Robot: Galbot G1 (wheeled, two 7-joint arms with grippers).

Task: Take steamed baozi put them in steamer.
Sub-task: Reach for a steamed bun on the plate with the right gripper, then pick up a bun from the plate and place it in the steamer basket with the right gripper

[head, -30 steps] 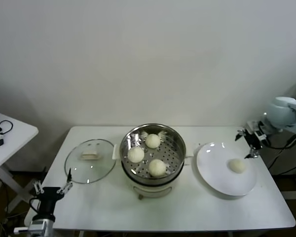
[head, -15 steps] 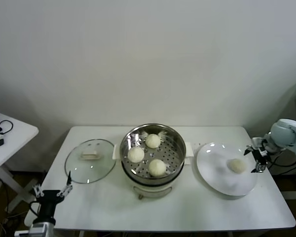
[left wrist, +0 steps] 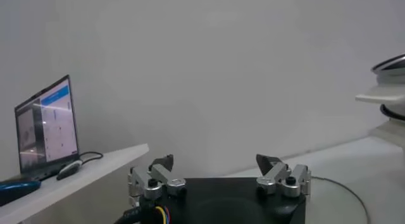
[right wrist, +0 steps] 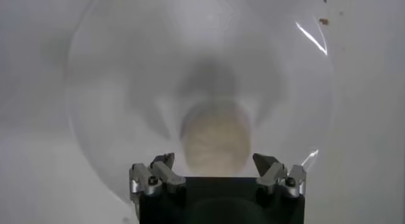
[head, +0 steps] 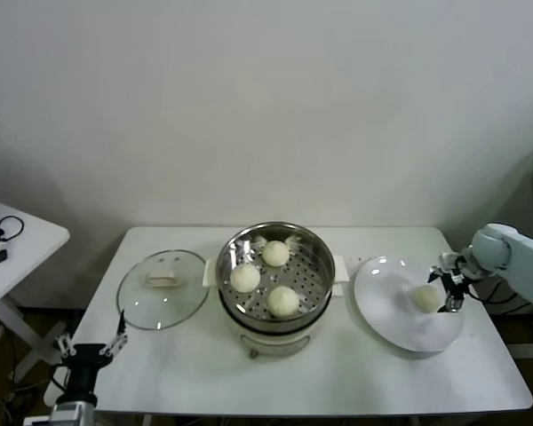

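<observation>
Three steamed baozi sit inside the steamer [head: 316, 257], a shiny steel pot with a perforated floor at the table's centre: one at the back [head: 275, 253], one on the left [head: 244, 278], one at the front [head: 283, 301]. Another baozi [head: 425, 298] [right wrist: 214, 138] lies on the white plate [head: 386, 311] at the right. My right gripper [head: 449, 280] [right wrist: 215, 163] hangs open right beside that bun, a finger on either side of it without closing. My left gripper [head: 92, 335] [left wrist: 216, 162] stands open and empty raised at the table's front left corner.
A round glass lid [head: 163, 287] lies flat to the left of the steamer. A small white side table [head: 18, 244] with cables stands far left, and a laptop [left wrist: 47, 126] shows on it in the left wrist view.
My right gripper came down from above the table's right edge and moved in toward the bun on the plate. The left arm sank slightly.
</observation>
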